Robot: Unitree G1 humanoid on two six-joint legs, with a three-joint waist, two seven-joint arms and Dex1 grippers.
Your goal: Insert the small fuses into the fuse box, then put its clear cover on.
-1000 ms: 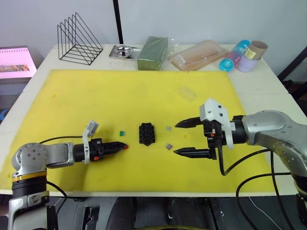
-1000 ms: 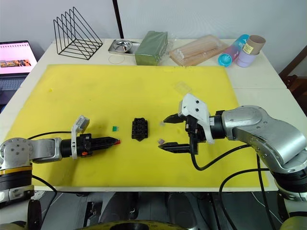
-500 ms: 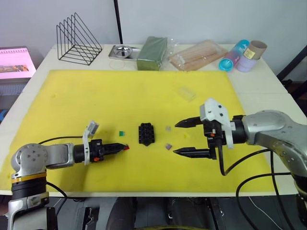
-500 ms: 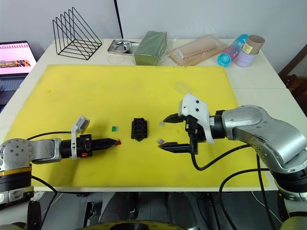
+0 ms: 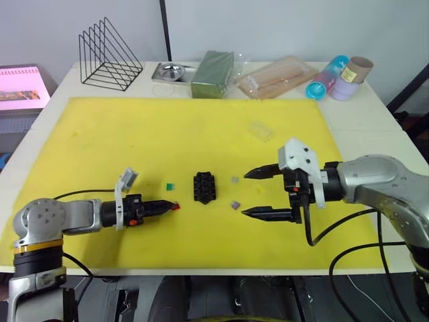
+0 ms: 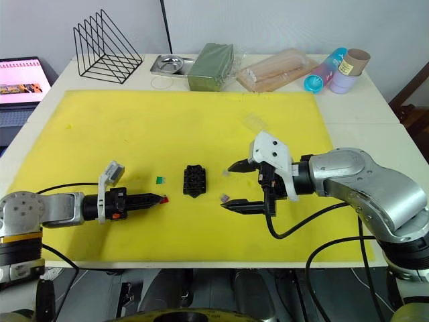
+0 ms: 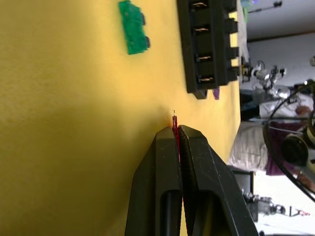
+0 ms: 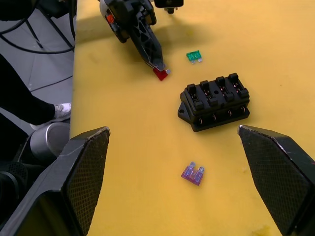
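Note:
The black fuse box (image 5: 204, 187) lies in the middle of the yellow mat (image 5: 167, 134). Just to its left lies a green fuse (image 5: 171, 184). My left gripper (image 5: 173, 206) is low over the mat, left of the box, shut on a red fuse (image 7: 174, 129) that pokes from its tips. Two greyish-purple fuses (image 5: 236, 204) (image 5: 234, 180) lie right of the box. My right gripper (image 5: 246, 194) is open, its fingers on either side of the purple fuses. The clear cover (image 5: 261, 130) rests further back on the mat.
Along the table's back edge stand a wire rack (image 5: 110, 54), a metal dish (image 5: 169, 71), a green packet (image 5: 213, 72), a clear bag of wooden sticks (image 5: 278, 76) and coloured tubes (image 5: 338, 78). A laptop (image 5: 22, 87) is at the far left.

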